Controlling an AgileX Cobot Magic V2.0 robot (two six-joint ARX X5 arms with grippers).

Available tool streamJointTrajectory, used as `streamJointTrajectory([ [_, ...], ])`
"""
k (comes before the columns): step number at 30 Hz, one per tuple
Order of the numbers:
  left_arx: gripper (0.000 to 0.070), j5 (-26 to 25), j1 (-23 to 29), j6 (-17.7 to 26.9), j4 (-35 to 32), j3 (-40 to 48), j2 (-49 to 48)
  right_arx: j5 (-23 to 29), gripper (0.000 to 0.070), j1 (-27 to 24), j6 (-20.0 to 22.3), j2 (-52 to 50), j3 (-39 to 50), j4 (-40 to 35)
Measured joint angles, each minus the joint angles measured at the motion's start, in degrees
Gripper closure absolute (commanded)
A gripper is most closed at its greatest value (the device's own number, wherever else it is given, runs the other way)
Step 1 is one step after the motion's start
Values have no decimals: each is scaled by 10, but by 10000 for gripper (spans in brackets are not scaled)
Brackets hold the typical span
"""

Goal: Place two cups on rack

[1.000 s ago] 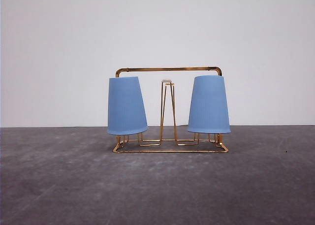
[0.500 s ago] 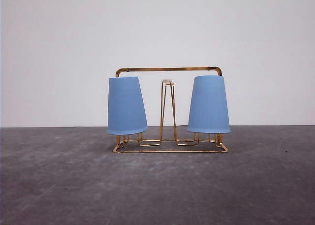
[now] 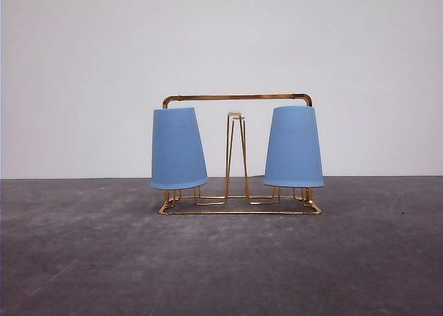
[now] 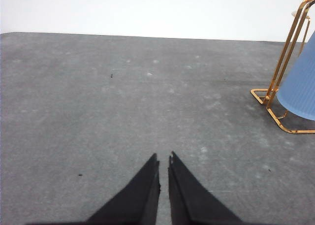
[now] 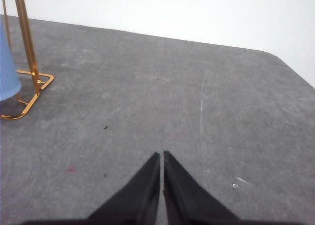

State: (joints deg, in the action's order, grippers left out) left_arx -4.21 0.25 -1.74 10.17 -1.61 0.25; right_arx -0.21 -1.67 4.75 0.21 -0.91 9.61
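Closest to my wrist cameras are the two grippers. My left gripper [image 4: 164,158] has its black fingers drawn together with a thin slit between the tips, holding nothing, over bare grey tabletop [image 4: 123,97]. My right gripper [image 5: 161,155] looks the same: fingers pressed nearly tip to tip, nothing between them, above the scuffed grey surface.

Further out in the left wrist view I see a corner of the gold wire rack [image 4: 278,117] with the flared rim of a light-blue cup [image 4: 300,89] hanging just above its base wire. In the right wrist view, the rack's other end stands well apart from the fingers, with a sliver of the other blue cup beside its upright.

In the front view the rack [image 3: 239,97] sits on the table, roughly centred, ahead of the white wall [image 3: 221,39]. Both ribbed cups are upside down on its pegs: the left cup [image 3: 178,149] leans slightly, its narrow end tipped outward, and the right cup [image 3: 294,147] stands nearly upright. Between them rises a bare hairpin peg [image 3: 235,150] with a whitish tip. The arched frame bar spans behind the cups' tops.
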Motion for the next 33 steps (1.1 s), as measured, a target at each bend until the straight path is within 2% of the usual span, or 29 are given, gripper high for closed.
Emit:
streamJointTrajectory([
  [33, 685, 0, 0, 0, 0, 0, 0, 0, 689, 0, 0, 0, 0, 0],
])
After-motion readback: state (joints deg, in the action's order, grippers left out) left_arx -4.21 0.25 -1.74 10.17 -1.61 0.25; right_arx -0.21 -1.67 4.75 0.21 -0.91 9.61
